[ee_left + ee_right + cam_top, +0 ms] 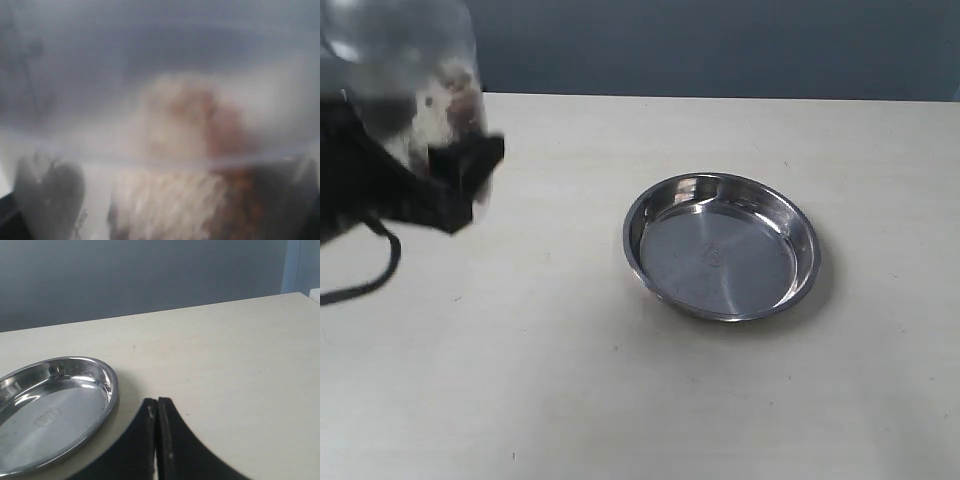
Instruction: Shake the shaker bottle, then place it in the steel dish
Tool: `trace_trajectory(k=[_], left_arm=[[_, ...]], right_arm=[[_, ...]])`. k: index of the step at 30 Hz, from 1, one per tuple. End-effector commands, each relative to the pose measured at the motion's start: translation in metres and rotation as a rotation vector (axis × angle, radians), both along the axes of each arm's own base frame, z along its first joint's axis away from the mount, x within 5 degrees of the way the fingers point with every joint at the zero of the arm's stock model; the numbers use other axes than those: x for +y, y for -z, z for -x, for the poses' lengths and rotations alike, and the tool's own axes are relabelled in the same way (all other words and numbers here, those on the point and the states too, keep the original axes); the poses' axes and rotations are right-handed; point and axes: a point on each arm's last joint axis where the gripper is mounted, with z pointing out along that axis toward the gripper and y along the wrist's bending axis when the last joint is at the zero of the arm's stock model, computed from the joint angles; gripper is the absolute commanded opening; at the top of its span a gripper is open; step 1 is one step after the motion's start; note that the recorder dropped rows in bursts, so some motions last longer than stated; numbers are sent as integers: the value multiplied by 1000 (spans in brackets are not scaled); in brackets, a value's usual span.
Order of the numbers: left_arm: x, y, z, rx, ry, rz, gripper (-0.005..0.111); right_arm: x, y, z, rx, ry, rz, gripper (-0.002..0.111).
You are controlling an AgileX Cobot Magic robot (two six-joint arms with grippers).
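The left gripper [450,190] is clamping the shaker bottle [415,70] around its body and holding it lifted at the upper left of the exterior frame. The blur suggests the shaking step is under way. The steel dish [720,250] is sitting empty on the table [620,420] right of centre, well apart from the bottle, and the right gripper [157,412] is held still above the table away from the dish with jaws pressed together on nothing. To shake well, the arm should be gripping firmly and using short strokes, so that the bottle is not slipping before it is carried across and lowered upright inside the rim.
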Motion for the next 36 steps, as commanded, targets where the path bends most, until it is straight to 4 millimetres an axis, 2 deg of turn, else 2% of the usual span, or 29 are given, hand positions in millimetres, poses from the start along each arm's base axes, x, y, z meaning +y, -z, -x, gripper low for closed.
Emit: trace_trajectory(k=[1,3,5,7,8,10,11,13,15,17,19,20,22,25,26,27,28,29,30,31,32,33,35,36], left_arm=[[-4,42,6,148,-8,80,0],[-27,2,14,-99,232,202,0],[-31,-23,15,-174,250,201,0],[-16,-6,5,16,66,50,0],[-5,17,1,145,-12,-77,0],[7,40,-3,264,-133,-73,0],[7,44,-4,285,-158,-59,0],[-6,27,-5,213,-84,-58,0],[-23,-9,0,42,24,-30,0],[-28,-30,8,-81,65,-9,0],[-24,-18,8,-31,32,-5,0],[-20,3,5,43,-5,-25,0],[-22,24,2,83,-5,-35,0],[-42,-21,12,-201,167,34,0],[-39,-32,14,-196,126,62,0],[-33,-23,12,-104,71,15,0],[-20,10,9,80,-21,-92,0],[-16,21,8,136,-69,-84,0],[-17,19,9,138,-78,-55,0],[-26,-2,13,23,-9,-28,0],[-37,-34,24,-156,95,17,0],[-37,-37,27,-169,101,22,0],[-19,21,27,86,-40,-66,0],[-12,37,27,152,-122,-46,0]], right_arm=[[0,-1,0,-15,-2,7,-1],[0,-1,0,-15,-2,7,-1],[0,-1,0,-15,-2,7,-1],[0,-1,0,-15,-2,7,-1],[0,-1,0,-15,-2,7,-1],[0,-1,0,-15,-2,7,-1],[0,-1,0,-15,-2,7,-1],[0,-1,0,-15,-2,7,-1],[0,-1,0,-15,-2,7,-1],[0,-1,0,-15,-2,7,-1],[0,-1,0,-15,-2,7,-1],[0,-1,0,-15,-2,7,-1],[0,-1,0,-15,-2,7,-1],[0,-1,0,-15,-2,7,-1],[0,-1,0,-15,-2,7,-1],[0,-1,0,-15,-2,7,-1],[0,-1,0,-15,-2,7,-1],[0,-1,0,-15,-2,7,-1],[0,-1,0,-15,-2,7,-1],[0,-1,0,-15,-2,7,-1],[0,-1,0,-15,-2,7,-1],[0,-1,0,-15,-2,7,-1],[0,-1,0,-15,-2,7,-1],[0,-1,0,-15,-2,7,-1]])
